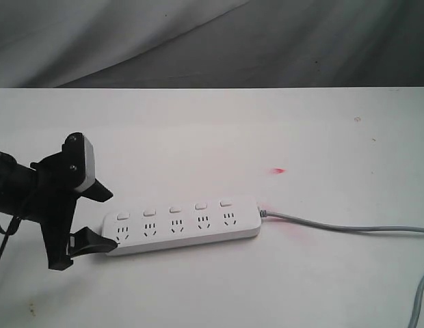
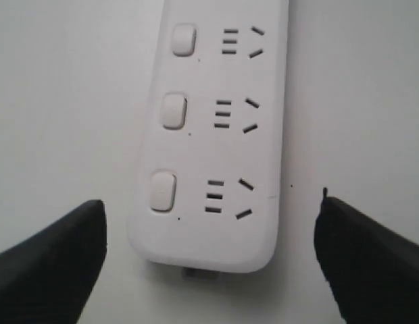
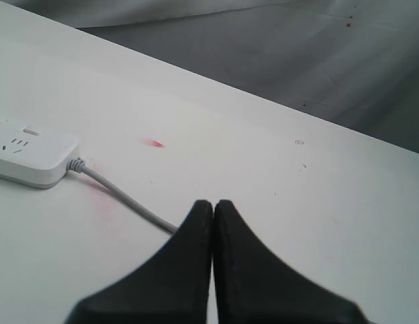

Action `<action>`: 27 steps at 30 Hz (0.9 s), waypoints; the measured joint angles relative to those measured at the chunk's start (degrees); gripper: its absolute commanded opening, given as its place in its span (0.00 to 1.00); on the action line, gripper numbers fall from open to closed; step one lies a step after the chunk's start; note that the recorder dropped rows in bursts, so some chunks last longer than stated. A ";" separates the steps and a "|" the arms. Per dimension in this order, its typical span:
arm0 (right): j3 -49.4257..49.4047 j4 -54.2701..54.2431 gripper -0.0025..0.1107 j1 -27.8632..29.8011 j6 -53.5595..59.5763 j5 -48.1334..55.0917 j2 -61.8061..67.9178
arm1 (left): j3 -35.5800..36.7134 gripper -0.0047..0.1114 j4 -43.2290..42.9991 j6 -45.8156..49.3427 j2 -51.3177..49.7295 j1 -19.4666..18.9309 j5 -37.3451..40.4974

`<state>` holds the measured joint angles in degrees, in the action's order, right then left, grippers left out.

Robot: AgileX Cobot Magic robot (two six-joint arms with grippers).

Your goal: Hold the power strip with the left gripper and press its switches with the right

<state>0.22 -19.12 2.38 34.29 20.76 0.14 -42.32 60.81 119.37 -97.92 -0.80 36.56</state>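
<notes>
Exterior, room: We see a creased grey cloth [image 1: 267,41] hanging behind the white counter [image 1: 198,130].
Exterior, surface: We note a small red mark [image 1: 278,171] on the counter beyond the cord end of the strip, and a faint pink stain beside the plug end.
Exterior, power strip [image 1: 184,225]: It lies flat left of the middle, with its switches [image 1: 175,209] in a row on the far side of the sockets. Its grey cord [image 1: 335,227] runs off to the right.
Exterior, left gripper [image 1: 108,220]: We see it spread wide across the strip's left end.
Left wrist, power strip [image 2: 216,135]: We count three switches [image 2: 174,111] and three sockets on bare white counter [image 2: 61,101].
Left wrist, gripper [image 2: 211,223]: Its fingers [image 2: 54,263] stand one on each side of the rounded end, with counter showing in both gaps.
Right wrist, right gripper [image 3: 213,209]: We see its tips pressed together, holding nothing, above the counter [image 3: 277,175] and well apart from the strip.
Right wrist, surroundings: The strip's cord end [image 3: 27,155], the cord [image 3: 121,196], the red mark [image 3: 154,143] and the grey cloth [image 3: 297,54] are in view.
</notes>
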 measured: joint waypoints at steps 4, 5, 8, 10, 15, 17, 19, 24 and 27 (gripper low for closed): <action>0.00 0.00 0.02 0.00 0.00 0.00 0.00 | 0.00 0.72 -0.58 0.14 -2.66 0.00 -2.15; 0.00 0.00 0.02 0.00 0.00 0.00 0.00 | 0.00 0.72 -0.96 0.14 -3.27 0.00 -2.64; 0.00 0.00 0.02 0.00 0.00 0.00 0.00 | -0.11 0.72 -1.49 0.14 -4.46 0.00 -3.30; 0.00 0.00 0.02 0.00 0.00 0.00 0.00 | -0.81 0.72 -1.66 0.27 -5.02 0.00 -3.30; 0.00 0.00 0.02 0.00 0.00 0.00 0.00 | -2.80 0.72 -1.66 0.27 -5.13 0.00 -3.52; 0.00 0.00 0.02 0.00 0.00 0.00 0.00 | -3.19 0.72 -1.66 0.27 -5.37 0.00 -3.52; 0.00 0.00 0.02 0.00 0.00 0.00 0.00 | -3.41 0.72 -1.66 0.27 -6.13 0.00 -3.27; 0.00 0.00 0.02 0.00 0.00 0.00 0.00 | -3.72 0.72 -1.66 0.27 -8.18 0.00 -2.68; 0.00 0.00 0.02 0.00 0.00 0.00 0.00 | -4.38 0.72 -1.66 0.27 -9.42 0.00 -2.33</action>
<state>0.22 -19.12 2.38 34.29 20.76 0.14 -46.71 59.15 119.63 -107.33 -0.80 34.24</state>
